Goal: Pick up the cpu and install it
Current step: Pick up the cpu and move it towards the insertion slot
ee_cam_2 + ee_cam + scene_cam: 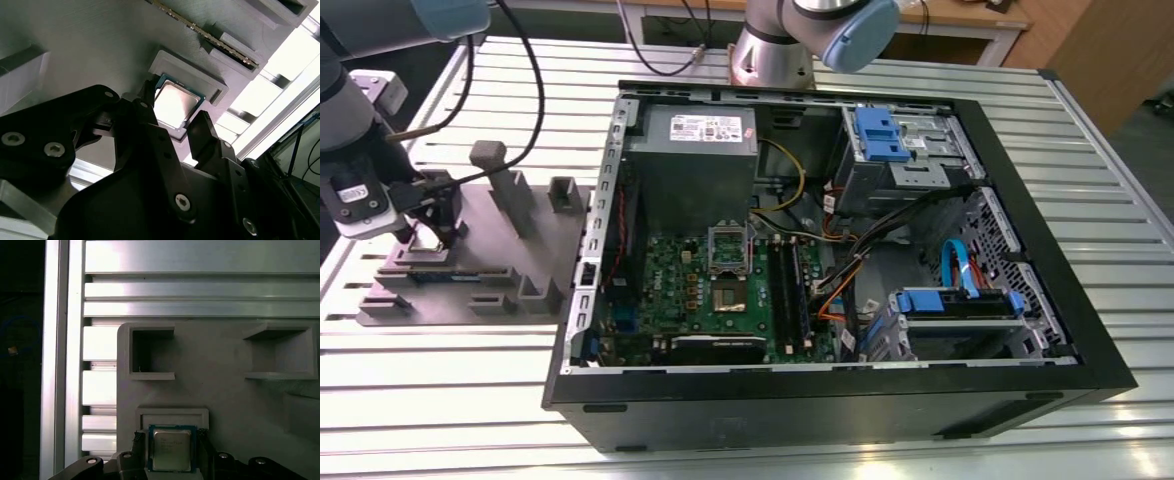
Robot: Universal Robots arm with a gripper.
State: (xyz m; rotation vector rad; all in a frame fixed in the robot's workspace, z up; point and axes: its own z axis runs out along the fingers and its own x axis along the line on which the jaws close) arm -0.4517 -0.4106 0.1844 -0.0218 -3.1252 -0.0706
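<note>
Cpu: lying flat, silver top up, in a shallow square pocket of the grey fixture. Same story in the second wrist view, with a bit of green edge peeking out round the metal lid. Not lifted, seated in the pocket.

Gripper: down low right over the chip in both wrist views. Black fingers spread, one on each of two opposite sides of the cpu, just beside its edges. Looks like a sliver of gap on each side in the first wrist view, so not pinching anything.

Elsewhere on the fixture: two deeper rectangular recesses further along in the first wrist view. Also a thin strip standing on edge in another slot in the second wrist view, too blurry to call.

From the exterior view: gripper at the fixture on the exterior view's left, well apart from the inside of the open case. Fixture flat on the slotted aluminium table, just beside the case wall.

Inside the case: green motherboard lying at the bottom, with a dark square socket near its middle. Beyond that, a big grey box with a white label past the board, and blue brackets over on the exterior view's right.
</note>
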